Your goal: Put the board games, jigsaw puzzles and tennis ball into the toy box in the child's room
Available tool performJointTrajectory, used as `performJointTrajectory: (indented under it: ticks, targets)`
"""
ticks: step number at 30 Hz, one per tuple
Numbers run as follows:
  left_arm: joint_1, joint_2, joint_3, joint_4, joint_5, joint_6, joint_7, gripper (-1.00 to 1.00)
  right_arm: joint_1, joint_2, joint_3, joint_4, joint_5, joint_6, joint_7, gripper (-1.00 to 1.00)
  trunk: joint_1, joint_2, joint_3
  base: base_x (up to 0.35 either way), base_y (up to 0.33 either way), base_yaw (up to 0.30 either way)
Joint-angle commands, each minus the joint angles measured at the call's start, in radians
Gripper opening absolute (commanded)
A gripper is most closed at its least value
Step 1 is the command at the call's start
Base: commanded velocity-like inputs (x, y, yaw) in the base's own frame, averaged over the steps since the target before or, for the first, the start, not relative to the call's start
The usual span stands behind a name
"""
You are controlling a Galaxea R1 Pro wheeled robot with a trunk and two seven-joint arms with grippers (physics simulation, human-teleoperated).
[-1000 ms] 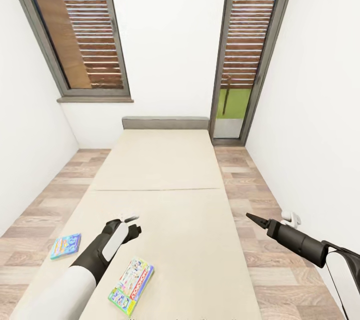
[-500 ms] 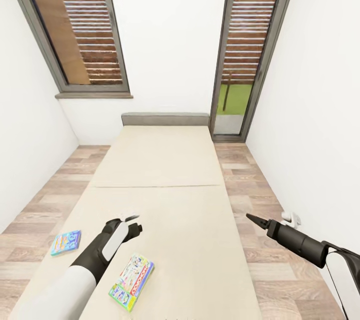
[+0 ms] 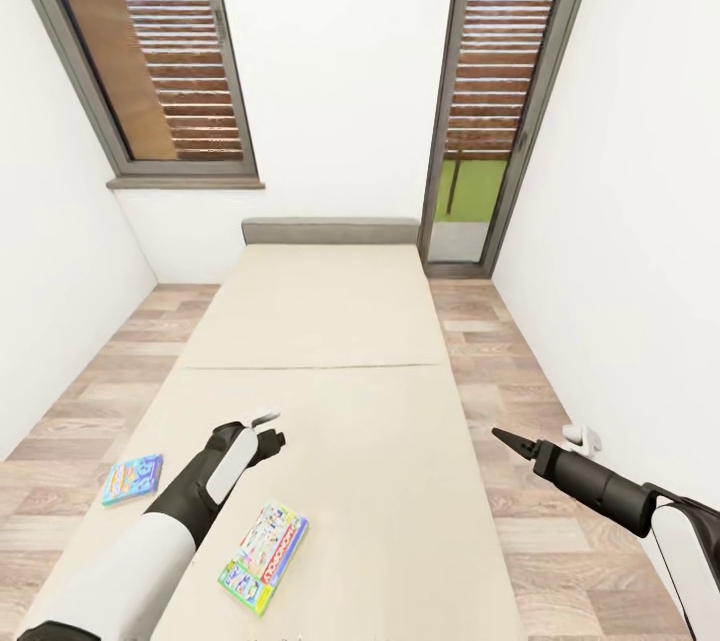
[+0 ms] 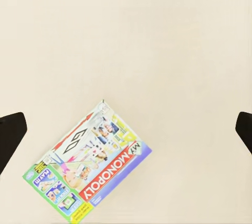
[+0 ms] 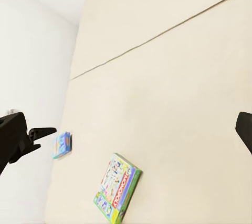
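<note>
The whole head view has slid upward over the last second. The headboard and both windows sit higher than they did, so your camera has moved, not the games. Both boxes rose with the scene and kept their places on the bed (image 3: 330, 321).

The 1 real change is your left arm. More of its white forearm is in the picture, and the left gripper (image 3: 269, 427) has climbed a little further than the scene did, so it has reached out over the mattress. Its fingers are wide apart: in the left wrist view the 2 dark tips stand at opposite edges with the Monopoly box (image 3: 262, 558) lying flat between them and below, untouched.

In the head view that box is at 6 o'clock from the left gripper, near the foot of the bed. The smaller blue box (image 3: 132, 478) lies at 8 o'clock from the gripper, at the bed's left edge and well apart from the Monopoly box.

Your right gripper (image 3: 505, 438) has held its spot in the picture, out at 3 o'clock over the floor beside the bed. The right wrist view shows its fingers spread too, and nothing between them.

For the task, I judge this as lining up for the first pick. The left arm looks set over the Monopoly box, neither game is lifted yet, and a descent is what remains.
</note>
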Motion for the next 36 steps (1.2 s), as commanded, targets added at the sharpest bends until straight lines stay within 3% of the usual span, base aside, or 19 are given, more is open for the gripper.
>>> performJointTrajectory:
  ticks: [1, 12, 36]
  targets:
    - [-0.002, -0.001, -0.003, -0.001, 0.007, -0.002, 0.009, 1.0, -0.001, 0.0, -0.001, 0.0, 0.003, 0.005, 0.005, 1.0, 0.001, -0.002, -0.004, 0.0, 0.0, 0.0]
    - [-0.005, -0.016, -0.089, 0.004, -0.012, -0.055, -0.026, 1.0, 0.0, 0.0, -0.001, 0.0, 0.003, 0.005, 0.005, 1.0, 0.001, -0.002, -0.022, 0.0, 0.0, 0.0]
    - [-0.006, -0.007, -0.1, 0.004, -0.016, -0.084, -0.035, 1.0, 0.0, 0.0, -0.001, 0.0, 0.003, 0.005, 0.005, 1.0, 0.001, -0.002, -0.061, 0.0, 0.0, 0.0]
